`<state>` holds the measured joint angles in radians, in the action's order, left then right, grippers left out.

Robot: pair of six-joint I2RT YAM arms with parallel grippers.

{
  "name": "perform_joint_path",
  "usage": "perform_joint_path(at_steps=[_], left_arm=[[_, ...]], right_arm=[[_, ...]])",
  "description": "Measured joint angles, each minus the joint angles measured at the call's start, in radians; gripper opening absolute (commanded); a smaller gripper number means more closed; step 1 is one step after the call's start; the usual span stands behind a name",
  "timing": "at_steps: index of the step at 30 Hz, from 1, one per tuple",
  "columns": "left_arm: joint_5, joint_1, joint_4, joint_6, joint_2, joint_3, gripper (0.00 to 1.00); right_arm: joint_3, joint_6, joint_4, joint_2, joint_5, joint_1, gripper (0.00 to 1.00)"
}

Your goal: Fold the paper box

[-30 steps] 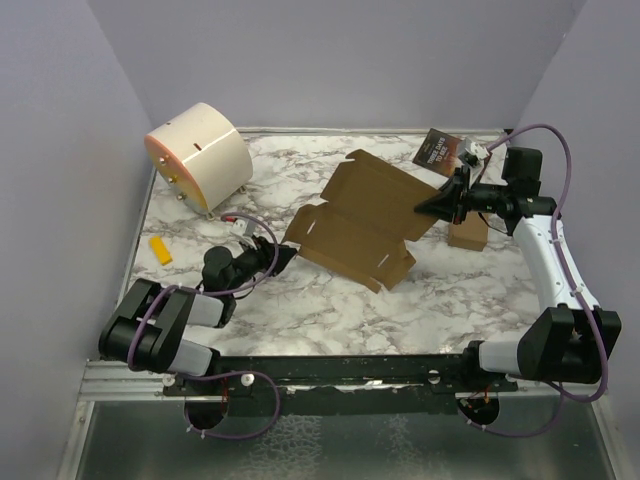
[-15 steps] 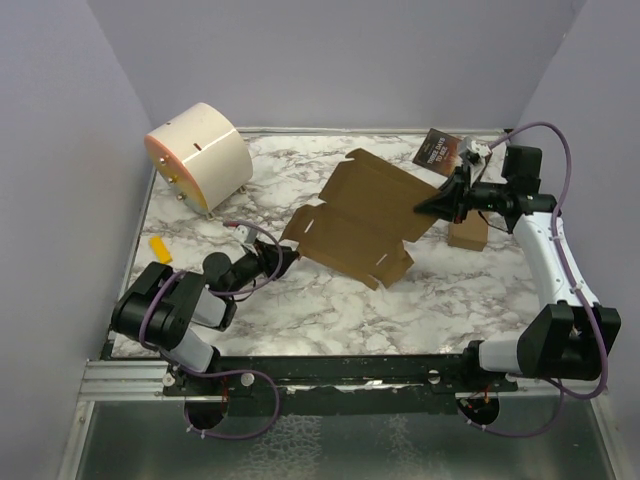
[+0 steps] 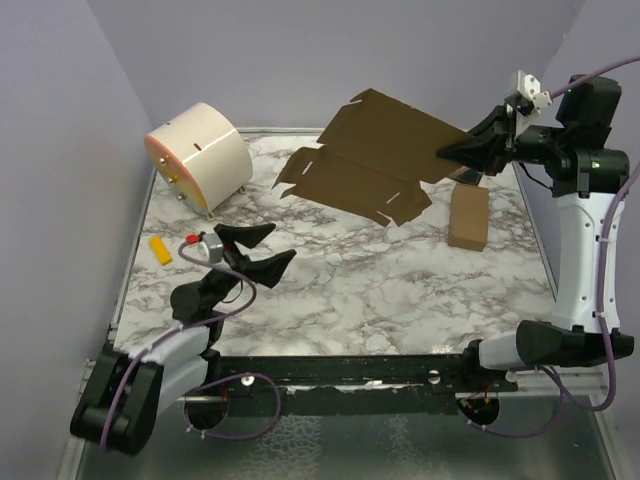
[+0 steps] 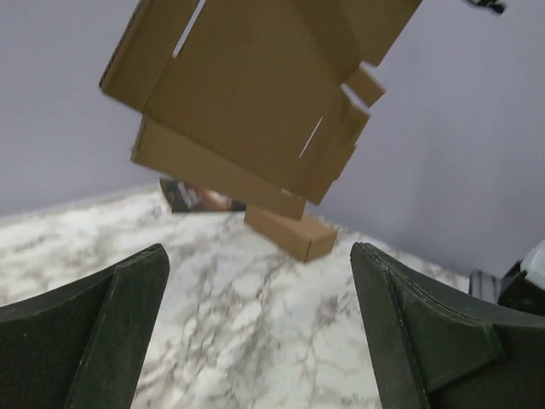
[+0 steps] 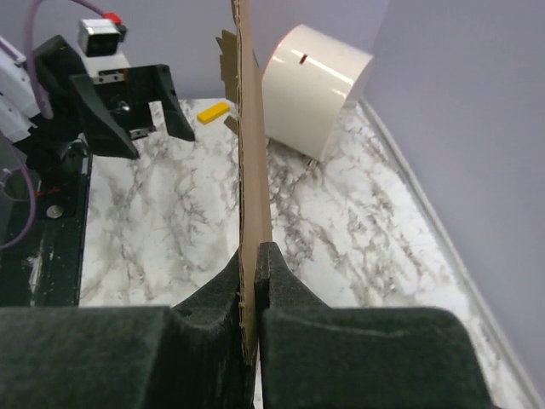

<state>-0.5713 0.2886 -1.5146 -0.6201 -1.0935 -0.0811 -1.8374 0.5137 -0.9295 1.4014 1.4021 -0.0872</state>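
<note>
Your right gripper (image 3: 447, 153) clamps the box (image 3: 370, 150) edge between its fingers, while your left gripper (image 3: 266, 250) gapes wide and empty, the box above its fingertips.

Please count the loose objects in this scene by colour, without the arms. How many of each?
Brown: 2, the paper box and the small cardboard box
Cream: 1, the drum
Yellow: 1, the block
Dark: 1, the booklet
Total: 5

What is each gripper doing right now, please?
Left gripper: open, holding nothing.
Right gripper: shut on the paper box, lifted off the table.
</note>
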Motion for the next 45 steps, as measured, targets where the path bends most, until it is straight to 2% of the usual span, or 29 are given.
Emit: perform_joint_path(at_steps=[2, 4, 7, 10, 12, 18, 21, 27, 38, 45], left_arm=[[0.021, -0.007, 0.043, 0.012, 0.146, -0.008, 0.99], [0.060, -0.024, 0.162, 0.029, 0.299, -0.034, 0.99], [0.098, -0.061, 0.341, 0.045, 0.430, -0.121, 0.99], [0.058, -0.112, 0.427, 0.010, 0.370, -0.236, 0.99], [0.008, -0.153, 0.415, -0.046, 0.294, -0.282, 0.99], [-0.148, -0.314, 0.087, -0.408, -0.039, -0.279, 0.95], [-0.208, -0.341, 0.048, -0.544, -0.162, -0.300, 0.96], [-0.281, -0.345, -0.018, -0.640, -0.109, -0.332, 0.95], [-0.278, -0.368, -0.018, -0.740, -0.130, -0.382, 0.87], [-0.278, -0.367, -0.020, -0.765, -0.086, -0.397, 0.70]], right_arm=[[-0.085, 0.001, -0.028, 0.005, 0.000, 0.000, 0.01], [-0.155, -0.005, -0.047, 0.011, 0.002, 0.000, 0.01], [-0.216, -0.040, -0.051, 0.016, 0.018, 0.000, 0.01], [-0.222, -0.109, -0.021, 0.017, 0.053, 0.000, 0.01], [-0.222, -0.166, 0.015, 0.027, 0.073, 0.000, 0.01], [-0.240, -0.306, 0.106, 0.067, 0.086, 0.000, 0.01], [-0.239, -0.360, 0.151, 0.069, 0.097, 0.000, 0.01], [-0.235, -0.415, 0.205, 0.069, 0.114, 0.000, 0.01], [-0.204, -0.485, 0.274, 0.056, 0.134, -0.006, 0.01], [-0.134, -0.566, 0.370, 0.025, 0.141, -0.006, 0.01]])
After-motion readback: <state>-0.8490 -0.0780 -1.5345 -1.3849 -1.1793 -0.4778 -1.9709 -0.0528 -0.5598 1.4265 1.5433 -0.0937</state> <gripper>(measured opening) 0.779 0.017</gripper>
